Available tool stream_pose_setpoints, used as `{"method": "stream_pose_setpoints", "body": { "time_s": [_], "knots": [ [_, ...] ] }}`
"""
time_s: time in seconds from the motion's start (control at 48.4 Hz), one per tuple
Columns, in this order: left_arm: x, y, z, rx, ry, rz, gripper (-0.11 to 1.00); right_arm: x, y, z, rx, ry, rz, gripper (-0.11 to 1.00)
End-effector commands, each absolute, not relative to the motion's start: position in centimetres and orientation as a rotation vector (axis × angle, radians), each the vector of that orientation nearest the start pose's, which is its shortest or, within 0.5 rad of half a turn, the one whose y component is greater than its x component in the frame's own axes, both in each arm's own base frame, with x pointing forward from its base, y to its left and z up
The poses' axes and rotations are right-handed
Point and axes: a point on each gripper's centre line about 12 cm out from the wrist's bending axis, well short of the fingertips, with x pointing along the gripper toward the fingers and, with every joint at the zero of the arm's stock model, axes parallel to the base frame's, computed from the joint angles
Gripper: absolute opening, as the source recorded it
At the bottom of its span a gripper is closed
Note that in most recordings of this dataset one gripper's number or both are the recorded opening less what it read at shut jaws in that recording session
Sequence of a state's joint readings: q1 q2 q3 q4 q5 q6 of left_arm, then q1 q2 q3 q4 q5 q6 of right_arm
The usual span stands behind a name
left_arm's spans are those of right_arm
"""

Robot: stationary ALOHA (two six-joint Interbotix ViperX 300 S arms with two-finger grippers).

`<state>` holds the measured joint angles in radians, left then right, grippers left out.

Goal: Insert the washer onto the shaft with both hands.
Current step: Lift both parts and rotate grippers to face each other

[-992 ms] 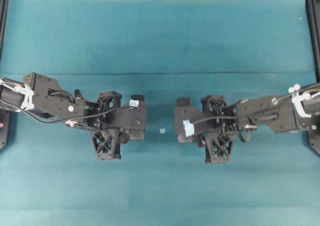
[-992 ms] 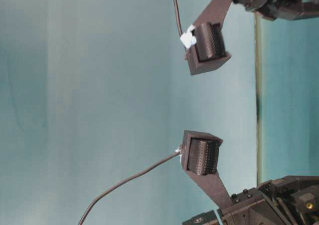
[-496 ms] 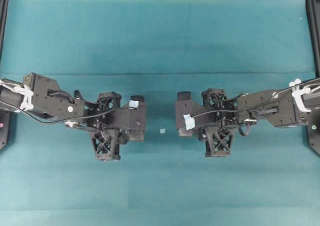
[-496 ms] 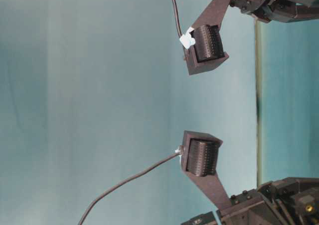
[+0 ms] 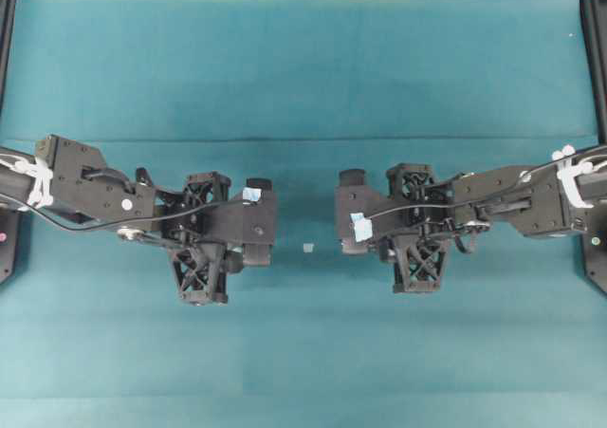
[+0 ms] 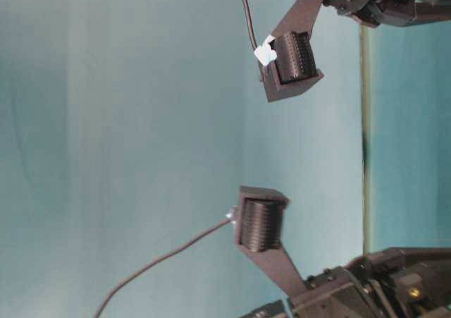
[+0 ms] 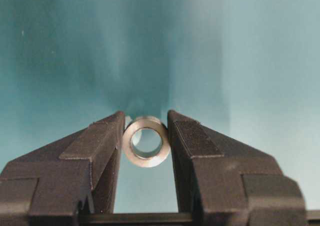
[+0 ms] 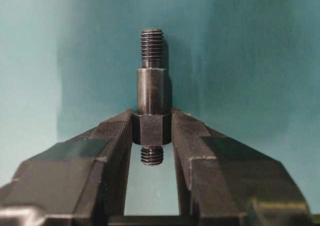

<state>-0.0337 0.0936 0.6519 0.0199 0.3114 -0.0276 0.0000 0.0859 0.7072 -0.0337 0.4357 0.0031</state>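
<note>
In the left wrist view the washer, a small silvery ring, sits squeezed edge-on between the tips of my left gripper; I see the teal table through its hole. In the right wrist view my right gripper is shut on the hex collar of the shaft, a dark stepped rod whose threaded end points away from the jaws. From overhead the left gripper and right gripper face each other across a short gap above the table. Washer and shaft are hidden there.
A tiny pale square scrap lies on the teal table below the gap between the grippers. Black frame posts stand at the left and right edges. Cables trail from both wrists.
The right wrist has rolled a little and its gripper has edged right. In the table-level view the lower finger has shifted left. Both grips are unchanged.
</note>
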Motion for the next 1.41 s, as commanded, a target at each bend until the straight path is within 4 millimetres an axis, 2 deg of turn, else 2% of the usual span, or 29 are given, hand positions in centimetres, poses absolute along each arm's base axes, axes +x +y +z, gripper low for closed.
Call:
{"method": "stream_pose_setpoints", "body": {
  "time_s": [0.0, 0.331, 0.806, 1.385],
  "knots": [
    [37.2, -1.3, 13.2, 0.016, 0.998, -0.025, 0.33, 33.7, -0.3, 10.7, -0.035, 1.187, 0.003, 0.0],
    [36.8, -1.3, 15.4, 0.01, 0.811, -0.03, 0.33, 33.7, 0.1, 11.8, -0.033, 1.094, 0.012, 0.0],
    [35.8, -1.3, 16.2, 0.005, 0.643, -0.035, 0.33, 33.3, 1.3, 12.4, 0.005, 0.921, 0.026, 0.0],
    [36.5, -1.4, 17.8, -0.012, 0.462, -0.037, 0.33, 33.2, 2.0, 13.5, 0.097, 0.722, 0.011, 0.0]
  ]
}}
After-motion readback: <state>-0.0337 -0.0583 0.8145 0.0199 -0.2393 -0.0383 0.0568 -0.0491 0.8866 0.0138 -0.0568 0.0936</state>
